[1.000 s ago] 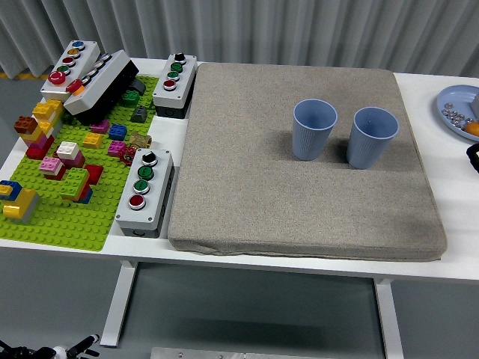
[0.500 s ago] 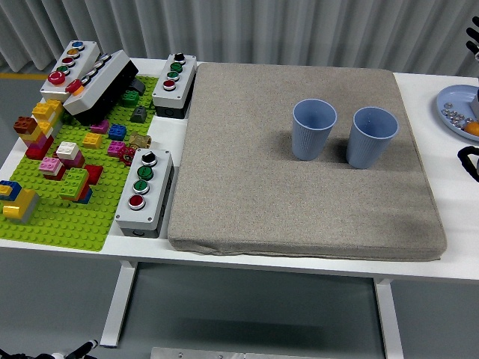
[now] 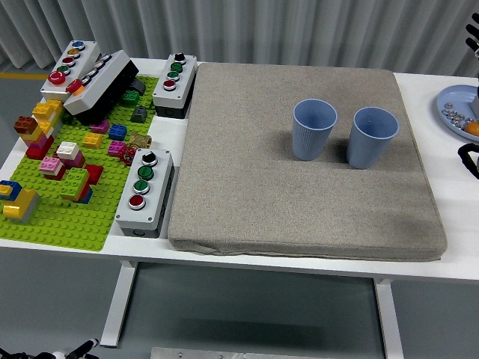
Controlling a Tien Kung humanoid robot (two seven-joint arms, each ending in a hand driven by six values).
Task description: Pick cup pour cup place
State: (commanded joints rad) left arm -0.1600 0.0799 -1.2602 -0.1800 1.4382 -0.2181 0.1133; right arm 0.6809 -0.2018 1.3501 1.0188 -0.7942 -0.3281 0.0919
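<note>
Two light blue cups stand upright side by side on the grey mat (image 3: 299,209), the left cup (image 3: 314,129) and the right cup (image 3: 372,137) a small gap apart. I cannot see inside them well enough to tell their contents. Only black slivers of my right hand (image 3: 471,158) show at the right picture edge, to the right of the mat and well clear of the cups. Another black bit of it shows at the top right corner. A sliver of my left hand (image 3: 81,347) shows at the bottom left, below the table edge.
A green brick baseplate (image 3: 67,217) with several coloured bricks fills the left of the table. Four grey button boxes (image 3: 144,191) stand around it. A blue plate (image 3: 453,112) with small items sits at the far right edge.
My right hand has shifted at the right edge, with black fingertip parts now showing at the top right corner. My left hand has shifted slightly at the bottom left. The cups have not moved.
</note>
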